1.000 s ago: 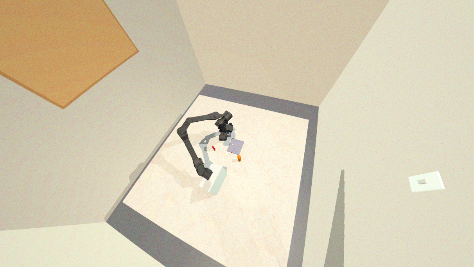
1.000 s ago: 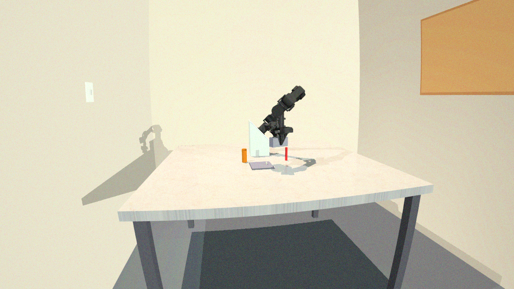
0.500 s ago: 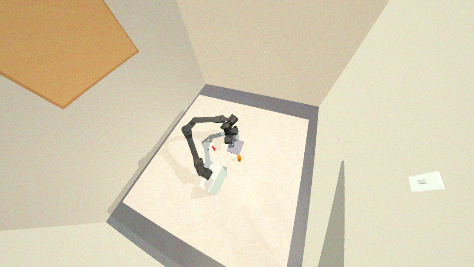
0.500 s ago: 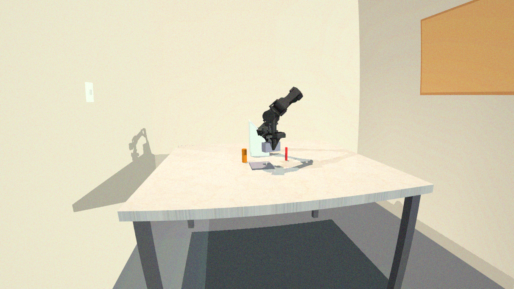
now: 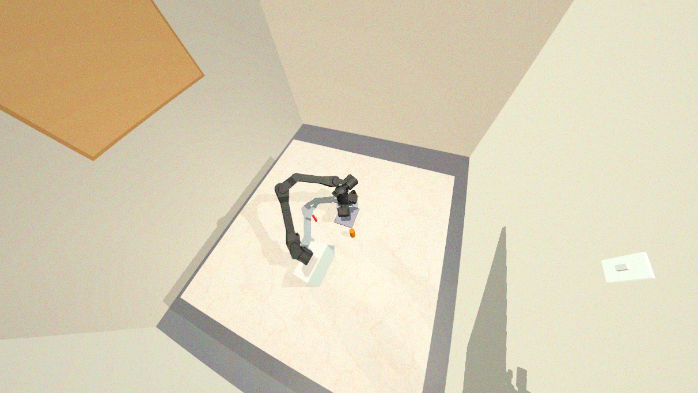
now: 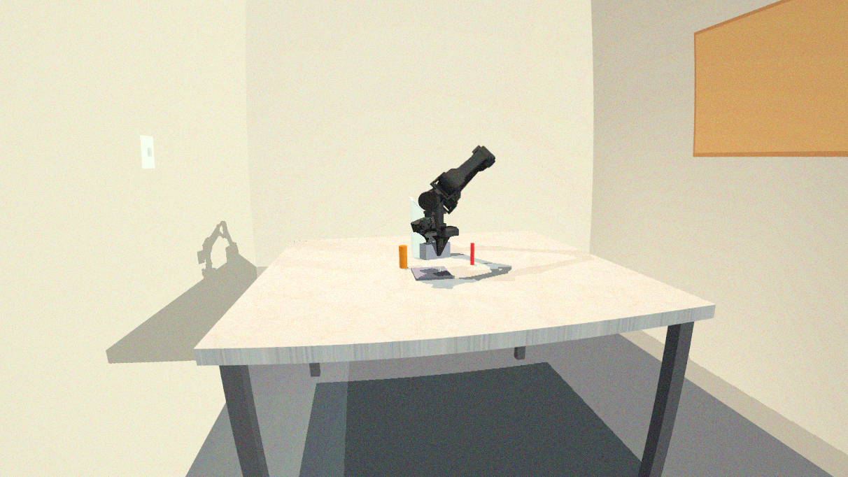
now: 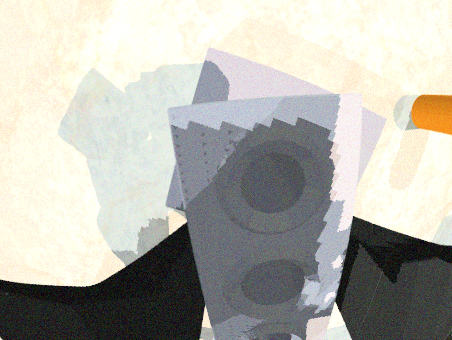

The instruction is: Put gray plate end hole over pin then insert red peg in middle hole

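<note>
My gripper (image 5: 347, 204) (image 6: 439, 254) (image 7: 256, 214) is shut on the gray plate (image 6: 426, 251) (image 7: 300, 111) and holds it above the table, over part of the base in the wrist view. The plate shows two full holes and part of a third at the lower edge. The flat gray base (image 5: 346, 223) (image 6: 422, 275) (image 7: 265, 82) lies on the table, turned at an angle to the plate. Its pin is hidden in all views. The thin red peg (image 5: 314, 218) (image 6: 472, 254) stands upright on the table, apart from the base.
An orange cylinder (image 5: 352, 233) (image 6: 403, 257) (image 7: 435, 112) stands close beside the base. The pale wedge-shaped block (image 5: 322, 267) (image 6: 415, 228) stands by the arm's foot.
</note>
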`<state>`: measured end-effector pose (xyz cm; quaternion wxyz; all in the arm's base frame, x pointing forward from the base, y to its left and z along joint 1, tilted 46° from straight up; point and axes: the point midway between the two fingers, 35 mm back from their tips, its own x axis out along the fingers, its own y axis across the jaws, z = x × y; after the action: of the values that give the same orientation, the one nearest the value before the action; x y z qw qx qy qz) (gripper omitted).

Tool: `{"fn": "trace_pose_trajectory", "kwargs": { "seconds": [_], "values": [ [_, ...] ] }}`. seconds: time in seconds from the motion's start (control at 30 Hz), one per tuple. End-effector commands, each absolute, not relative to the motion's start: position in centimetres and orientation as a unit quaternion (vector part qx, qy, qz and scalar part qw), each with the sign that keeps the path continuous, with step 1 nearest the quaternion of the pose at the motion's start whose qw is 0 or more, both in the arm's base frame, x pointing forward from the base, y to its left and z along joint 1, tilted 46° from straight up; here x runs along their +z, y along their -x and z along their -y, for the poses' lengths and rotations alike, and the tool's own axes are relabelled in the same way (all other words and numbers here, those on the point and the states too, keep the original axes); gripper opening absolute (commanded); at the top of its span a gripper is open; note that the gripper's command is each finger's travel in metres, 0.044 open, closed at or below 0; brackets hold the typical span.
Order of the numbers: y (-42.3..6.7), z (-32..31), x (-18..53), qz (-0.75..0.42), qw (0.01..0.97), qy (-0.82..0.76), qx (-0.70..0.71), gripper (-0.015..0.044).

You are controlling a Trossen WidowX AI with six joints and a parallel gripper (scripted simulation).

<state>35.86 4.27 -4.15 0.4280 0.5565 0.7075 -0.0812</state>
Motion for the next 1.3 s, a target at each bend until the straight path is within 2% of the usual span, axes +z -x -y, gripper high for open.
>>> {"fn": "trace_pose_trajectory", "kwargs": {
  "seconds": [0.0,1.27],
  "values": [
    [-35.3,-4.18,-5.43,-0.712,0.425,-0.553,-0.082,0.0],
    [-35.13,-4.25,-5.69,-0.712,0.425,-0.553,-0.082,0.0]
  ]
}}
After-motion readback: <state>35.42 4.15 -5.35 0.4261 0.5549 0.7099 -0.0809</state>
